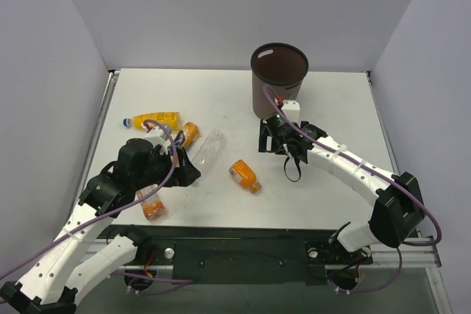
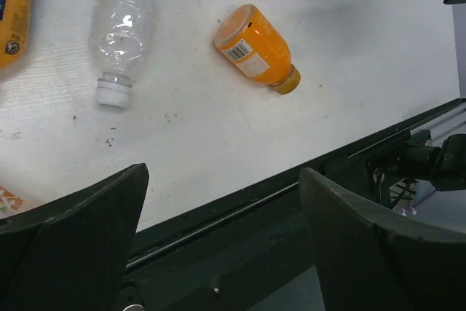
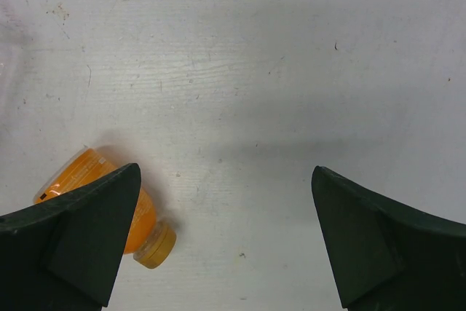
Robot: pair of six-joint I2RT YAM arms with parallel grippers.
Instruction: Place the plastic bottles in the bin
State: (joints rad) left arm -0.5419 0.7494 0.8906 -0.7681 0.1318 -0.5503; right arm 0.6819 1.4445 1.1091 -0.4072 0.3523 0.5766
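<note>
The dark brown bin (image 1: 280, 71) stands at the back of the table. Five bottles lie on the table: a yellow one with a blue cap (image 1: 154, 119), an orange one (image 1: 190, 134), a clear one (image 1: 208, 147), an orange one (image 1: 244, 175) and an orange one (image 1: 151, 204). My left gripper (image 1: 185, 173) is open and empty, between the clear bottle (image 2: 120, 23) and the near edge; the middle orange bottle (image 2: 255, 50) lies to its right. My right gripper (image 1: 282, 145) is open and empty just in front of the bin, above bare table, with that orange bottle (image 3: 87, 172) at its left finger.
The black rail of the arm bases (image 1: 243, 244) runs along the table's near edge and shows in the left wrist view (image 2: 240, 209). Grey walls close off the left, back and right. A black cable loop (image 1: 292, 168) hangs under the right wrist.
</note>
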